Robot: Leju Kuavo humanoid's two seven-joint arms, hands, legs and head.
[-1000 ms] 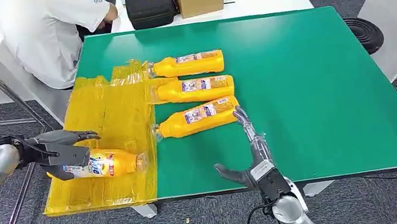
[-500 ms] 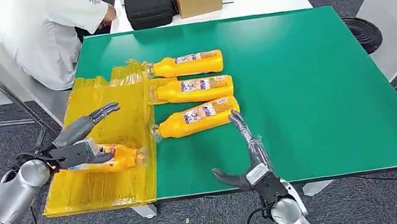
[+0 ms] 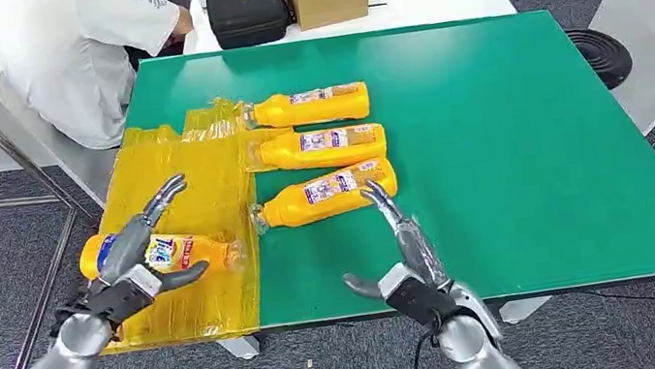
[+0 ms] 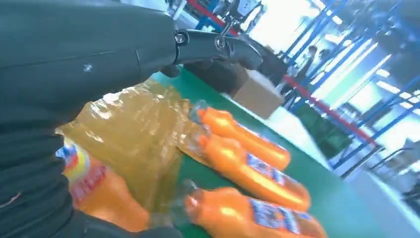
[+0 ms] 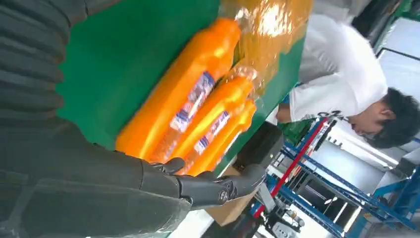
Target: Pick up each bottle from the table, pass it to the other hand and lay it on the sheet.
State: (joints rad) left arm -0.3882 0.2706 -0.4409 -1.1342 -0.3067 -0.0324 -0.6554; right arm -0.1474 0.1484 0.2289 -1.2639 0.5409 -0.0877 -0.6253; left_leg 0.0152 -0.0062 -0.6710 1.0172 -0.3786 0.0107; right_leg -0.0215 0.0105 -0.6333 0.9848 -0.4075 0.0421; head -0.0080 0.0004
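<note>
a: the bottle on the sheet (image 3: 163, 255) lies on its side on the yellow sheet (image 3: 196, 180), cap toward the green table (image 3: 514, 147). the left hand (image 3: 134, 262) hovers well above its labelled middle, fingers spread and straight, thumb along the near side. it looks released rather than grasping.

b: and the risk there?

a: a round bottle on slick, crinkled film may roll. if the left hand brushes the bottle, it could nudge it toward the sheet's near edge, which ends about flush with the table front.

b: the other side?

a: the right hand (image 3: 403, 256) hovers over the table's near edge, fingers apart and extended, holding nothing. its fingertips (image 3: 374, 192) point at the nearest bottle (image 3: 325, 195), one of three bottles lying in a row with caps just at the sheet's border. the middle bottle (image 3: 318, 148) and the far bottle (image 3: 310, 107) lie close behind.

b: so a crowded pick.

a: likely. a reach that comes in skewed could push the nearest bottle into its neighbour, or roll it before the fingers wrap round. a person in a white shirt (image 3: 74, 56) sits by the table's far left corner, near the sheet.
</note>
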